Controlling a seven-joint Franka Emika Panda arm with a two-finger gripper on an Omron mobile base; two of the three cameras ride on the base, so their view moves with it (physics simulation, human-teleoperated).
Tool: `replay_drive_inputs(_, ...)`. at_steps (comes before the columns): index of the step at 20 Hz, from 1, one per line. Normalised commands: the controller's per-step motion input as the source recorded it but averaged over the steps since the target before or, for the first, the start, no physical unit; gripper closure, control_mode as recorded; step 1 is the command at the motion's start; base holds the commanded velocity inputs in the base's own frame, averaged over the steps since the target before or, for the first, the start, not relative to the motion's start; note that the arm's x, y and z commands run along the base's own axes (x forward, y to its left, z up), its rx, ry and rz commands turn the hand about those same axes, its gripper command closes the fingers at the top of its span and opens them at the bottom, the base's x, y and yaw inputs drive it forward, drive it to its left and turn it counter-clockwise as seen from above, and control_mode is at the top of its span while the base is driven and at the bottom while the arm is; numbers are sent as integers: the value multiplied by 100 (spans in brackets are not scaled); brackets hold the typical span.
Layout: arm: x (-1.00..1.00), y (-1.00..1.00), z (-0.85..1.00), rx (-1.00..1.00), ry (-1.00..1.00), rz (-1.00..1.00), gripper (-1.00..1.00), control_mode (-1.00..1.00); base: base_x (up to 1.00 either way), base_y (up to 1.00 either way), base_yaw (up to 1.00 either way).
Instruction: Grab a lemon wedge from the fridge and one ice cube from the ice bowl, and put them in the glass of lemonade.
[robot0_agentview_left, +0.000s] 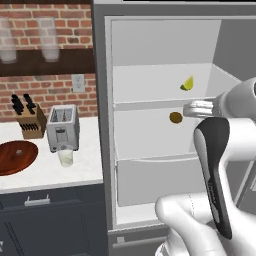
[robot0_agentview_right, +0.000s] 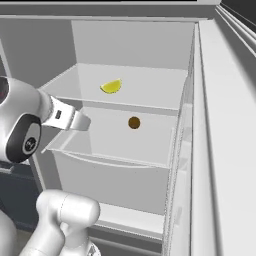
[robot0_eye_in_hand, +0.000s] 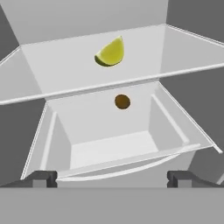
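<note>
The lemon wedge (robot0_eye_in_hand: 110, 53) lies untouched on the upper shelf of the open fridge (robot0_agentview_left: 102, 125), above a round brown item (robot0_eye_in_hand: 122, 101) on the shelf below. The gripper (robot0_eye_in_hand: 112, 178) faces the shelves with jaws spread wide and empty, well short of the wedge. No item is collected yet: wedge pickup, one cube from the ice bowl (robot0_agentview_left: 16, 156), and both deliveries to the glass (robot0_agentview_left: 65, 156) on the counter remain.
</note>
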Motion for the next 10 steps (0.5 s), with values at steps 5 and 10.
replay_drive_inputs(5,0,1,25,-1,-3,1,-100,-100,0,0,0)
replay_drive_inputs(10,0,1,0,0,-4,0,-100,-100,0,0,0)
